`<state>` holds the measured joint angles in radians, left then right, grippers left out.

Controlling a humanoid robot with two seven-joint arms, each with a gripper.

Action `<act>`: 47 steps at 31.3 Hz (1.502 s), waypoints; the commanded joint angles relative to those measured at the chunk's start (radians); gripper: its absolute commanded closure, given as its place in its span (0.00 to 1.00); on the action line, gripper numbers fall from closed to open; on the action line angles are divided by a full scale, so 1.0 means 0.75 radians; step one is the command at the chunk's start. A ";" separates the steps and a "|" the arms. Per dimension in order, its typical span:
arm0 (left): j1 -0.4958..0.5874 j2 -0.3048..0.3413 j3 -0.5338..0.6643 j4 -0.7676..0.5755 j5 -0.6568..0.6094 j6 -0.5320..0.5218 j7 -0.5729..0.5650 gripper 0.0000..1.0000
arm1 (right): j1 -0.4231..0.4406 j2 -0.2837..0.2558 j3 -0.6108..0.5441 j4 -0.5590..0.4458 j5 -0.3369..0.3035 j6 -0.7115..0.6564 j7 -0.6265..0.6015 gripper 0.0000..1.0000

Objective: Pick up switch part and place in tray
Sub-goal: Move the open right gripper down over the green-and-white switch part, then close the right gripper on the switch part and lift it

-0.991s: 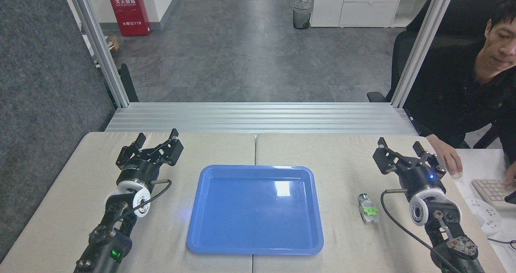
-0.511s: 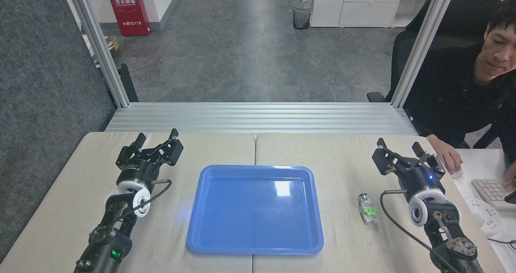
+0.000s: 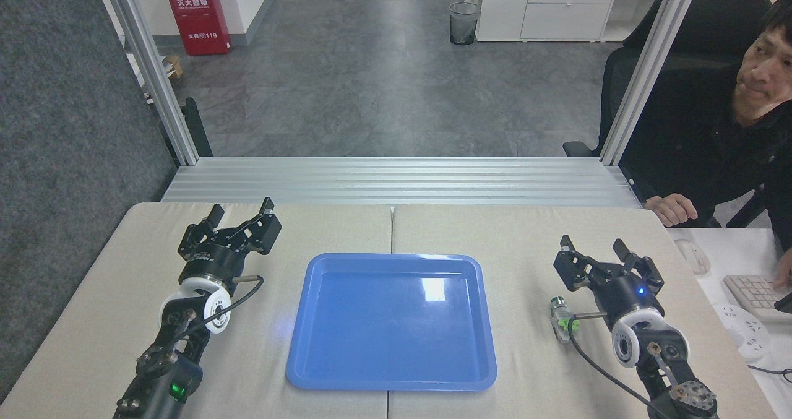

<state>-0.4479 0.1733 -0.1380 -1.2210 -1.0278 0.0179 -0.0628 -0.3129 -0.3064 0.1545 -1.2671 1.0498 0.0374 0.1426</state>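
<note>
The switch part [image 3: 562, 320], a small white-grey plastic block with a bright green middle piece and a dark-tipped silver cylinder at its far end, lies on the beige padded worktop [image 3: 495, 233], to the right of the tray and apart from it. The large shallow glossy blue plastic tray [image 3: 322, 270], rectangular with rounded corners and a raised rim, sits at the middle of the worktop across the seam between its two pads, and a window glare shows on its floor.

The right end effector [image 3: 597, 250] hangs just beyond and to the right of the switch part, its black fingers spread wide with nothing between them; the arm's cable curves close past the part. The left end effector [image 3: 241, 208] is well to the left of the tray, fingers likewise spread wide and empty.

Beyond the worktop runs a ribbed aluminium ledge [image 3: 396, 181] between two slanted aluminium posts, then a grey tiled floor [image 3: 371, 85] with a red cabinet [image 3: 197, 14], a wire waste bin [image 3: 463, 22] and white drawers [image 3: 566, 4]. A person in dark clothing [image 3: 711, 140] sits at the right in a black chair, one hand [image 3: 671, 208] at the worktop's corner, beside a white desk with a keyboard [image 3: 755, 295].
</note>
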 commanded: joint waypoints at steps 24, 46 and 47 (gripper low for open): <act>0.000 0.000 0.000 0.000 0.000 0.001 0.000 0.00 | 0.178 0.016 0.129 0.020 0.014 0.016 0.047 0.06; 0.000 0.000 0.000 0.000 0.000 0.001 0.000 0.00 | 0.186 0.016 0.168 0.098 0.018 0.016 0.047 0.08; 0.000 0.000 0.000 0.000 0.000 0.001 0.000 0.00 | 0.186 0.016 0.168 0.098 0.018 0.016 0.047 0.11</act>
<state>-0.4479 0.1734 -0.1381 -1.2210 -1.0278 0.0179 -0.0629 -0.1753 -0.2955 0.2617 -1.2261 1.0617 0.0486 0.1783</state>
